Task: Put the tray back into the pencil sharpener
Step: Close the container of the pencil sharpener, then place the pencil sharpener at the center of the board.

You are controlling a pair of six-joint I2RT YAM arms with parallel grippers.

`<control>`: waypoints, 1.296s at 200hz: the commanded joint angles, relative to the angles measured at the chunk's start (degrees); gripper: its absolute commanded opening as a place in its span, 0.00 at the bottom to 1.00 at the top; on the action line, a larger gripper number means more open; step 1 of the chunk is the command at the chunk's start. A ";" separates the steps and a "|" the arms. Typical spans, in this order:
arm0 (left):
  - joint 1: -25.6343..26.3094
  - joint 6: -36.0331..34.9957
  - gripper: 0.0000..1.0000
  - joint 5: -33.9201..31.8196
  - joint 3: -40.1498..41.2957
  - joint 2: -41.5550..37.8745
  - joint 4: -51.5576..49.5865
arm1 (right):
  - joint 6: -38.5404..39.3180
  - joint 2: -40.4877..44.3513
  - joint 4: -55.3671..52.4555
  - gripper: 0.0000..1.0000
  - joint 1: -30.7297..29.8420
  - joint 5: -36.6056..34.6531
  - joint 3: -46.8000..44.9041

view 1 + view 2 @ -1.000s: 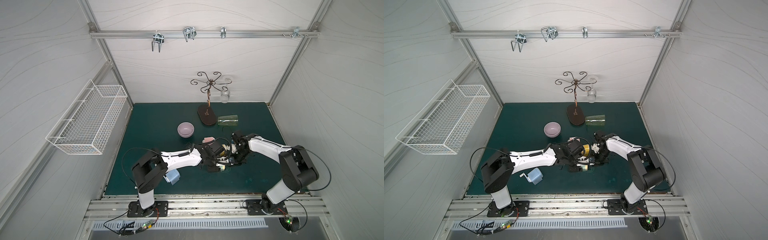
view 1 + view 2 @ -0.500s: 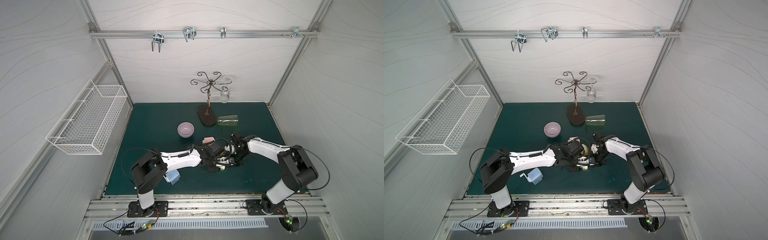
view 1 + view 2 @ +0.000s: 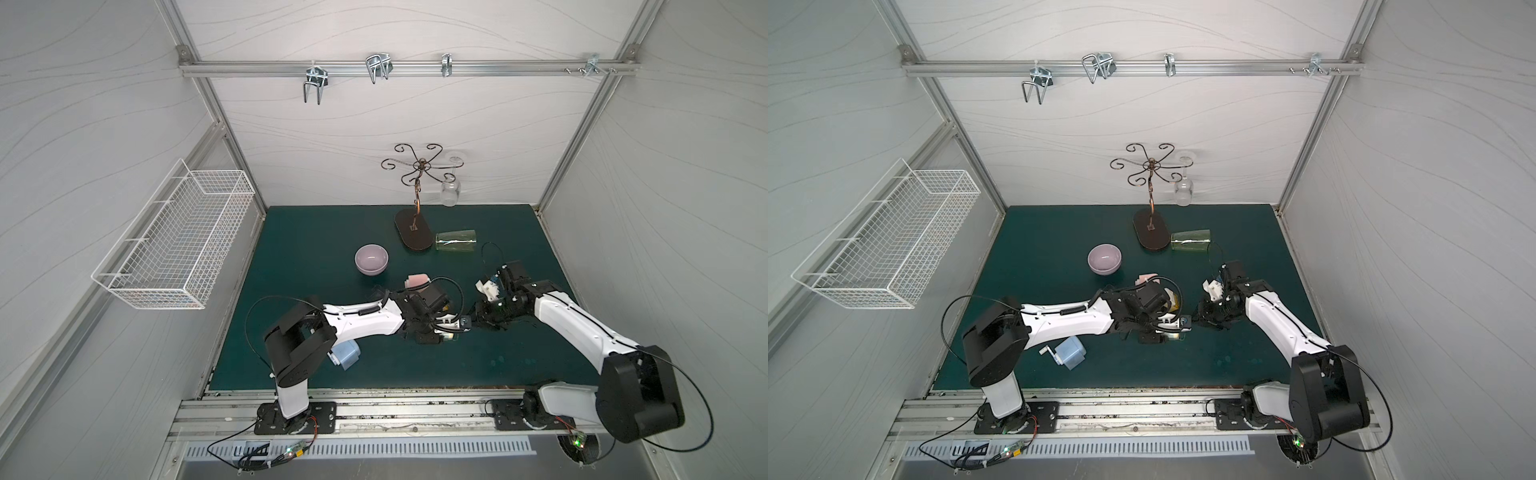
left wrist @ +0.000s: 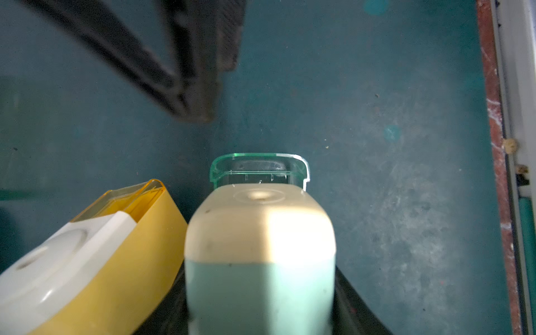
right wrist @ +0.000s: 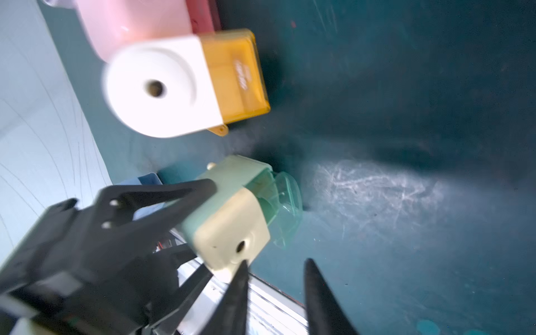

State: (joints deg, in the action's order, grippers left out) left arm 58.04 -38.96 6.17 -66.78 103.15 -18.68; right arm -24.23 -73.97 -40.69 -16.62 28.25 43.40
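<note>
The cell contains four pencil sharpeners: one green sharpener (image 4: 259, 246), one yellow sharpener (image 5: 232, 78), one pink sharpener (image 5: 130, 26), one blue sharpener (image 3: 1072, 353). It also contains one bowl (image 3: 371, 259), one tumbler (image 3: 456, 241), one wine glass (image 3: 450, 193), one glass stand (image 3: 413, 235) and one wire basket (image 3: 174, 245).

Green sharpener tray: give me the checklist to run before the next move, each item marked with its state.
1. left pincer shut on green sharpener: ok.
2. tray fully seated: not ok, its end sticks out.
3. tray straight in its slot: cannot tell.
4. right pincer empty, jaws apart: ok.
5. right pincer lined up on the tray's end: not ok, off to one side.
6. yellow sharpener clear of the green one: cannot tell, very close.
</note>
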 commanded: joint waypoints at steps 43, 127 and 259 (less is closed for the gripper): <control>-0.04 -0.21 0.36 0.14 0.65 2.60 -5.77 | -3.40 -7.78 4.42 0.13 -1.69 0.54 -2.14; -0.05 1.88 0.36 2.15 -0.46 2.57 -6.90 | -10.57 -14.79 15.78 0.12 -10.45 8.43 0.62; -0.18 5.68 0.48 4.41 -8.16 5.35 -20.60 | 0.34 -0.20 -0.72 0.16 8.05 3.56 -1.45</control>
State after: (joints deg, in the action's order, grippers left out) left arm 57.45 -34.68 7.55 -73.12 105.82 -29.21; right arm -27.18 -77.14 -35.53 -9.96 32.86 40.95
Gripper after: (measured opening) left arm 0.556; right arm 0.156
